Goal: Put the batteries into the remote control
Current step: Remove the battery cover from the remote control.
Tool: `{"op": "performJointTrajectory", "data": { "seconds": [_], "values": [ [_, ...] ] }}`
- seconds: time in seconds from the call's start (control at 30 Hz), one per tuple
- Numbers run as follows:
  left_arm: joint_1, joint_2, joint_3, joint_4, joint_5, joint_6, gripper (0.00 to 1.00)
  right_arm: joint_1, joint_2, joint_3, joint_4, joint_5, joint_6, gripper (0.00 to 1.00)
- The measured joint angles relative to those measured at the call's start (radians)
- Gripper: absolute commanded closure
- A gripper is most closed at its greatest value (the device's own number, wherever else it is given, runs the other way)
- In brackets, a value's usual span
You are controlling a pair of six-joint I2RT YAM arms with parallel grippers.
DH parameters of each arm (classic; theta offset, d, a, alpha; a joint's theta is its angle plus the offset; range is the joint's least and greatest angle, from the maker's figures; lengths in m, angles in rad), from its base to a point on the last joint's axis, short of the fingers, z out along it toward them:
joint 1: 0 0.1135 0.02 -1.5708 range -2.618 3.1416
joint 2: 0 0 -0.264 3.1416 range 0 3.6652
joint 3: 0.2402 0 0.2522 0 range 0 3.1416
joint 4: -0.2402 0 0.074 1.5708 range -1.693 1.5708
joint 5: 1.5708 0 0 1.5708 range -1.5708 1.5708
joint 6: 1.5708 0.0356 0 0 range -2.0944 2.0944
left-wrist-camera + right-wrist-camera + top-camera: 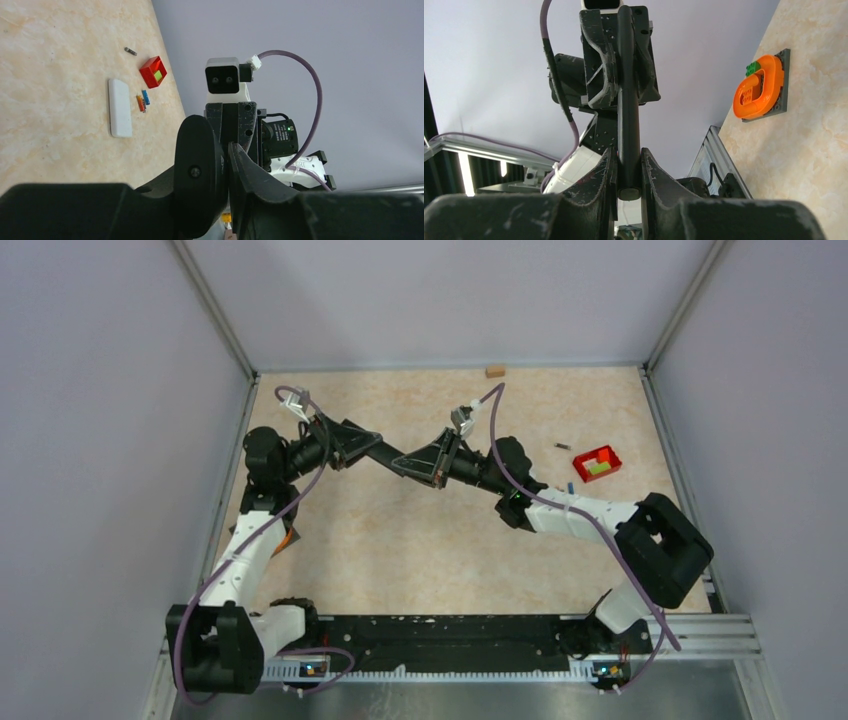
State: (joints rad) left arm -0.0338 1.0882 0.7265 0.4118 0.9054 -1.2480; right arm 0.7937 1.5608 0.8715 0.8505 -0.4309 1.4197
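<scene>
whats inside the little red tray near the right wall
Inside the red tray sit yellow-green blocks. They cover part of the tray's floor, so anything lying under the blocks cannot be seen.

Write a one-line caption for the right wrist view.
Right gripper and left gripper both clamp a slim black remote between them, beside an orange ring on the table.

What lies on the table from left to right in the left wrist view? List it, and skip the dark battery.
White slab → red battery → blue battery → red tray.
</scene>
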Motion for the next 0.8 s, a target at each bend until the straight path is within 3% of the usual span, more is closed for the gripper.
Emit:
{"op": "performJointTrajectory", "data": {
  "seconds": [0.13,0.17,0.2,0.23,0.3,0.37,0.6,0.8],
  "values": [
    [0.000,-0.002,0.000,-0.006,0.001,-0.034,1.00,-0.003,0.006,-0.003,0.002,-0.003,0.018,0.99],
    [0.000,-0.003,0.000,-0.008,0.001,-0.039,1.00,-0.003,0.010,-0.007,0.010,-0.005,0.023,0.93],
    [0.000,-0.003,0.000,-0.014,0.001,-0.040,1.00,-0.003,0.012,-0.008,0.015,-0.006,0.026,0.76],
    [0.000,-0.003,0.000,-0.018,0.001,-0.041,1.00,-0.003,0.014,-0.008,0.018,-0.006,0.028,0.69],
    [0.000,-0.003,0.000,-0.019,0.002,-0.035,1.00,-0.003,0.020,-0.008,0.021,-0.006,0.037,0.44],
    [0.000,-0.003,0.000,-0.020,0.004,-0.023,1.00,-0.005,0.028,-0.008,0.018,0.001,0.043,0.35],
    [-0.008,-0.004,0.000,-0.019,0.001,-0.013,1.00,-0.006,0.067,0.037,-0.037,0.026,0.004,0.34],
    [-0.010,-0.004,-0.002,-0.012,-0.016,-0.037,1.00,-0.006,0.113,0.108,-0.048,0.032,-0.014,0.56]
  ]
}}
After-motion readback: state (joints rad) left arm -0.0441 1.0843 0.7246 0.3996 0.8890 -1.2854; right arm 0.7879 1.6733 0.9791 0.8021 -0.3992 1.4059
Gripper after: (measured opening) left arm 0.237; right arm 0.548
